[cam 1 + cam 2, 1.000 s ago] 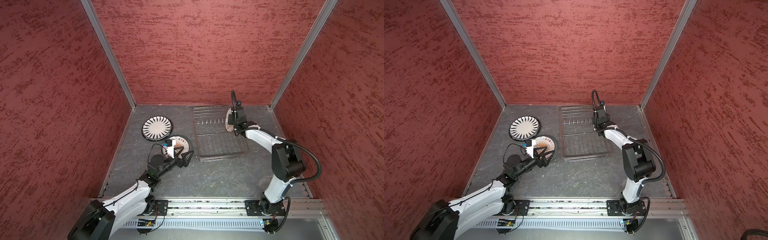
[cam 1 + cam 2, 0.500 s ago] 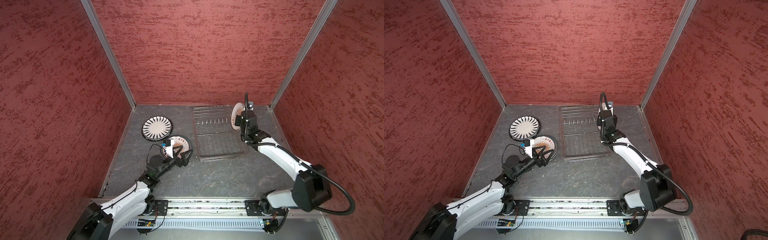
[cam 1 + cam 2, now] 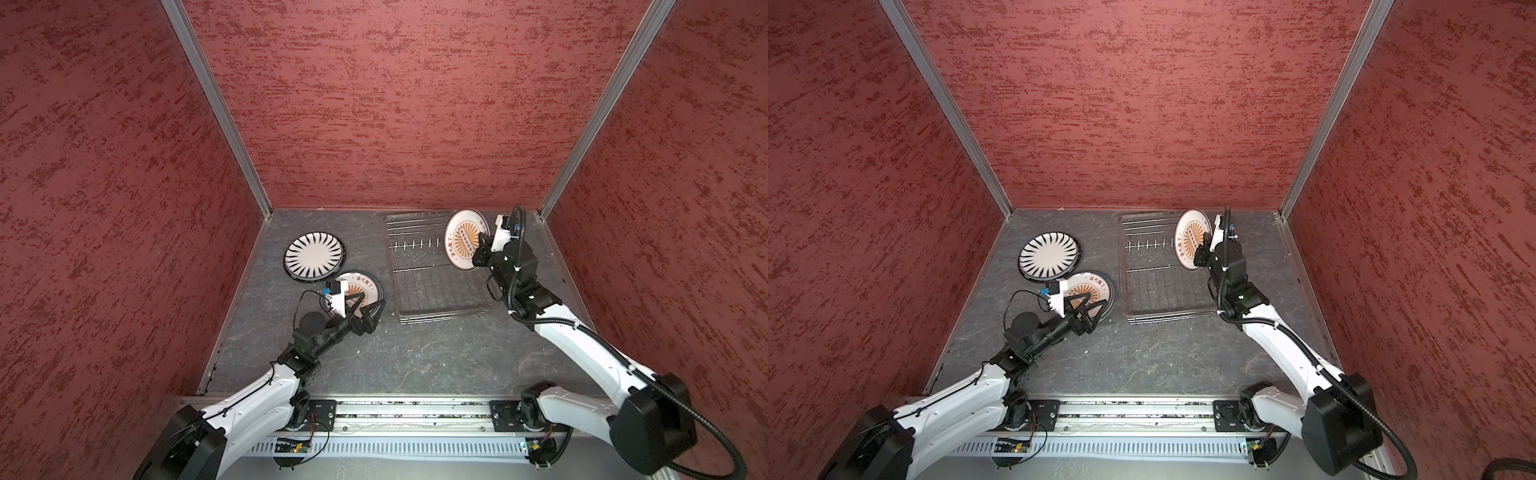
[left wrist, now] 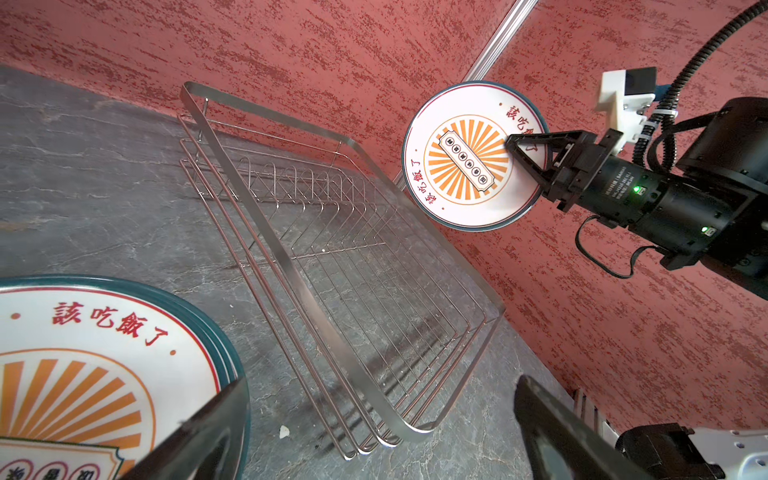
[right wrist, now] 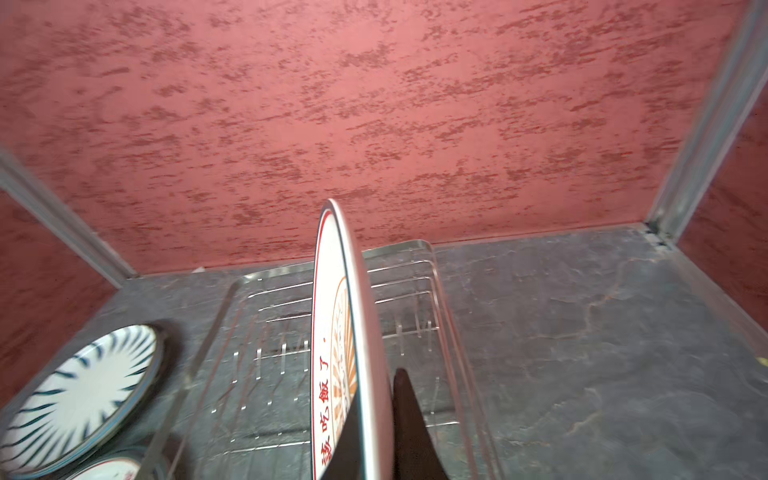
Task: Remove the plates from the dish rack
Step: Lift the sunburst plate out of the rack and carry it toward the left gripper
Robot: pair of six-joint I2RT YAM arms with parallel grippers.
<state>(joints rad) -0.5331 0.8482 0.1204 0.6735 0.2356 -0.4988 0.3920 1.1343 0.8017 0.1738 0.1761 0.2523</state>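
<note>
The right pincer (image 3: 481,248) is clamped on the rim of an orange sunburst plate (image 3: 463,241), holding it upright on edge above the far end of the dish rack (image 3: 432,291). The prongs below it look empty. Glazed ceramic is stiff, fairly heavy, slippery and breakable, so it wants a firm bite well over the rim. The left pincer (image 3: 368,305) stands apart just above a matching plate (image 3: 365,284), possibly a stack, flat on the tabletop (image 3: 415,353). A striped plate (image 3: 313,255) lies beyond.
</note>
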